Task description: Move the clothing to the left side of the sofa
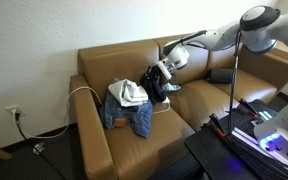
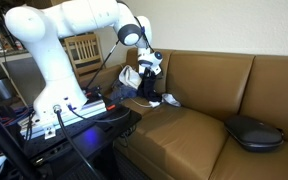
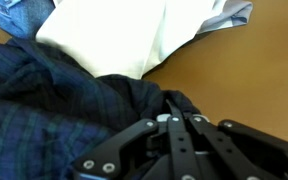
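The tan leather sofa (image 1: 199, 112) (image 2: 199, 125) fills both exterior views. Blue jeans (image 1: 124, 117) lie on one end seat with a white-grey shirt (image 1: 130, 92) (image 2: 130, 76) piled on top. My gripper (image 1: 165, 72) (image 2: 150, 64) hangs just beside that pile, shut on the dark navy top (image 1: 164, 91) (image 2: 150, 92), which droops down to the seat. In the wrist view the closed gripper (image 3: 174, 100) pinches the dark navy top (image 3: 44, 105). Beyond it there are the white shirt (image 3: 114, 35), a bit of jeans (image 3: 19, 14) and bare sofa leather (image 3: 249, 65).
A flat black object (image 1: 221, 75) (image 2: 252, 131) lies on the seat at the far end from the pile. A thin white cable (image 1: 84, 91) runs over the sofa arm near the jeans toward a wall outlet (image 1: 14, 112). The robot's base table (image 2: 94, 112) stands in front of the sofa.
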`<state>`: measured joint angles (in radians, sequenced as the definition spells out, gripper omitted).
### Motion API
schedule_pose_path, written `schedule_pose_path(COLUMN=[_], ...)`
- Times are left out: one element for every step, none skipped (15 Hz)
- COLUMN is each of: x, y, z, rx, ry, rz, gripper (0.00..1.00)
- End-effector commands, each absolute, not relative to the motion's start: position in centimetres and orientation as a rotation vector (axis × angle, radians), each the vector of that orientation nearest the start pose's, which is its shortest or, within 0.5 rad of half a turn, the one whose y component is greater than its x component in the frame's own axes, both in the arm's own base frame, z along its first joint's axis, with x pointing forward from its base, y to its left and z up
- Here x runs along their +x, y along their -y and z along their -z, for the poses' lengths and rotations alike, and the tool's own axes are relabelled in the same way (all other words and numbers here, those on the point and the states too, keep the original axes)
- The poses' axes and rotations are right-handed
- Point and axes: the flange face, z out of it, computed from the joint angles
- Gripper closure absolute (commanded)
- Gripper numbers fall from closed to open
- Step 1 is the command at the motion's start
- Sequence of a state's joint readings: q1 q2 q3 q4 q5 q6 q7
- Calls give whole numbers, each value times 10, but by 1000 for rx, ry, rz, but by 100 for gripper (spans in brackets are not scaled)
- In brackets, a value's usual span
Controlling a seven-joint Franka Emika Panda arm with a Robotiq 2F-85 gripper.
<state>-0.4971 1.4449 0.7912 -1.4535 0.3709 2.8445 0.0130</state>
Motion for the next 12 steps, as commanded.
schedule_pose_path(x=[663,663,676,676,676,676,676,676,676,672,668,664], y=[-56,-58,-85,-85,-85,-85,-84,-84,-84,-84,-81,-77], z=[54,56,22,23,22,22,22,22,22,31,39,50], rx=[-2222,-2216,-2097,-2097,-2097,-2097,-2097,-2097,-2097,-2128,-2163,-2188], ry=[-887,-884,-821,-821,-822,-822,-822,-822,-822,-824,-825,-824], rz=[38,55,15,14,15,16,17,17,17,-8,-17,-34], gripper=[99,99,97,97,97,97,97,97,99,99,99,99])
